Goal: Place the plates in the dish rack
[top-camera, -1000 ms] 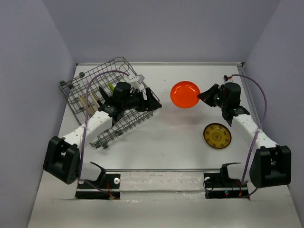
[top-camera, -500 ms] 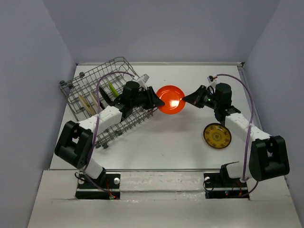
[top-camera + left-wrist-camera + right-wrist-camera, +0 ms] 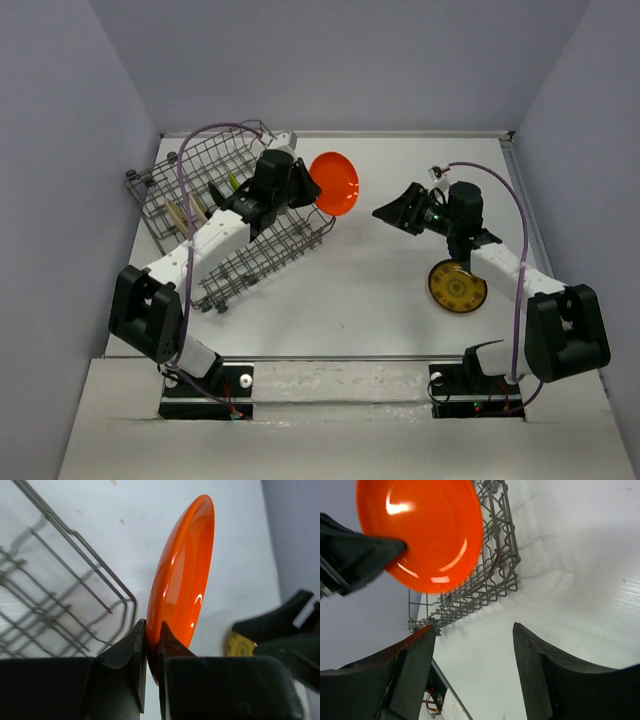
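The rack [image 3: 265, 262] is seen just left of the jaws of the left gripper [image 3: 152, 630]. The orange plate [image 3: 182, 580] is clamped by its rim between those jaws. Half a second ago it was also met by the right gripper [image 3: 472, 627], whose jaws are now spread and drawn clear. A patterned plate [image 3: 457, 286] is seen beneath that arm.

R wrist cam: right gripper [image 3: 472, 630] finger bases cut off at bottom edge. Orange plate [image 3: 420, 530] top clipped by frame, its left rim behind left gripper [image 3: 399, 545]. Dish rack [image 3: 495, 580] partly behind plate.
L wrist cam: plate's lower rim hidden btwn the fingers, rack cut at left edge, yellow-brown plate [image 3: 239, 645] mostly behind blurred right gripper.
Top cam: racked plates [image 3: 232, 182] too small to count.
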`<state>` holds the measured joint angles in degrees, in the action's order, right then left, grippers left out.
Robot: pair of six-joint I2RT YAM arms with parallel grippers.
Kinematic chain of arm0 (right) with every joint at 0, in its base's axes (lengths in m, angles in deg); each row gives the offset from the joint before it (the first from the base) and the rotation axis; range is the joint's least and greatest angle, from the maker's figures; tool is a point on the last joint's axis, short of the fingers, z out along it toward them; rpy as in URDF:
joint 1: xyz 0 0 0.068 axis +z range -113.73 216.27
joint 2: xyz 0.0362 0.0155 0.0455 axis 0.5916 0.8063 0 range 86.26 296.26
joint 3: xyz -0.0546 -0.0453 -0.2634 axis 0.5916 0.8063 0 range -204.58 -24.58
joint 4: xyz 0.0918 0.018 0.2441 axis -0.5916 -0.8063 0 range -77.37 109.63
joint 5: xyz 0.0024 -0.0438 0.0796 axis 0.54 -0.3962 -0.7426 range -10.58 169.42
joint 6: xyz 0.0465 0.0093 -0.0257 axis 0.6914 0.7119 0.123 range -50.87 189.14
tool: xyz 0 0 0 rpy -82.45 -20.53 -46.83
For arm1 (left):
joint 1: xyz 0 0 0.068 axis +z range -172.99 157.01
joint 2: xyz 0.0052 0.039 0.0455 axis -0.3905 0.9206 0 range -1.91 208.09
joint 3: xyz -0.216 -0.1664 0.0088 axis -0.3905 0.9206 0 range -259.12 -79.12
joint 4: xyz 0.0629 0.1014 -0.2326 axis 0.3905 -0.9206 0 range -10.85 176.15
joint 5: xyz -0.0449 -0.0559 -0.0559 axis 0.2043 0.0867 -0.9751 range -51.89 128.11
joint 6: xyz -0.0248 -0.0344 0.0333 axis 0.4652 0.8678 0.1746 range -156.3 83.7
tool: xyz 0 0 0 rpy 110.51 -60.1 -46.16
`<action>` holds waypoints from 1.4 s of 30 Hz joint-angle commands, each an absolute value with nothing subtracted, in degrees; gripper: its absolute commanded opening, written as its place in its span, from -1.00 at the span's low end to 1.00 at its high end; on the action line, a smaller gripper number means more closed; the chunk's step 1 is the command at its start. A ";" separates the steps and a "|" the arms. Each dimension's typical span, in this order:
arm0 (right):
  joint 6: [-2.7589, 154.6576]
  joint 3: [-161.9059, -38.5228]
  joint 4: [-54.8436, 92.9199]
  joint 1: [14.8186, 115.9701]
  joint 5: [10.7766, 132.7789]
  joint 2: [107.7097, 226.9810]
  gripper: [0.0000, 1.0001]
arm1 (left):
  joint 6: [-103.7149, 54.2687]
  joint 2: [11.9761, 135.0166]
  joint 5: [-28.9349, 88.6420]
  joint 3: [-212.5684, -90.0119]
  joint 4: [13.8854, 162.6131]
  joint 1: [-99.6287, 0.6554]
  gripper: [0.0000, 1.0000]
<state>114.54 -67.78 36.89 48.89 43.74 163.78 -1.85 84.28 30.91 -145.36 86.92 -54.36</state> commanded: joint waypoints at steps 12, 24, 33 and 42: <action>113.61 -63.87 39.67 49.63 42.59 160.09 0.42 | -5.64 96.16 93.21 -177.81 55.13 -53.40 -0.89; 113.43 -62.81 40.46 50.68 42.51 161.15 0.42 | 10.89 113.48 101.22 -189.94 41.24 -53.57 -0.89; 113.61 -62.64 41.43 51.73 41.89 162.03 0.42 | 12.30 117.18 100.78 -190.04 41.67 -52.87 -0.89; 113.69 -62.72 42.13 51.74 41.63 163.26 0.41 | 10.28 111.48 99.03 -178.82 49.75 -51.12 -0.89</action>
<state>114.35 -62.99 38.22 51.34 42.78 162.77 9.17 116.83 95.52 -184.22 44.91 -52.31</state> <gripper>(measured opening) 0.709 0.189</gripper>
